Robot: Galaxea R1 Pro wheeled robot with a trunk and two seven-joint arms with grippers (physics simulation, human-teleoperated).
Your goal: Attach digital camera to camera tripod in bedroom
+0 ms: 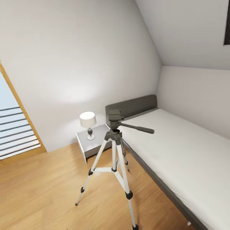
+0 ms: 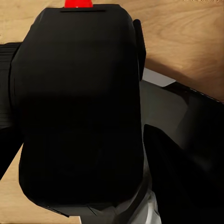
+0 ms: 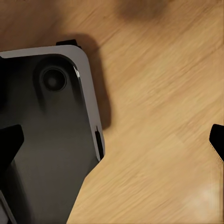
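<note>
Clearly the digital camera [image 2: 79, 107] sits clenched in my left tool, a rigid, chunky black body, likely smooth and slippery, best gripped across its flat sides. In the head view the camera tripod [image 1: 114, 153] stands at six o'clock beside the bed [image 1: 179, 153]; its thin legs look tippy. My right tool is open and empty.

The robot's base [image 3: 46, 140] is a dark grey glossy slab with rounded corners, a pale silver edge and one round recessed socket. The right gripper's fingertips [image 3: 9, 142] are plain matte black.
</note>
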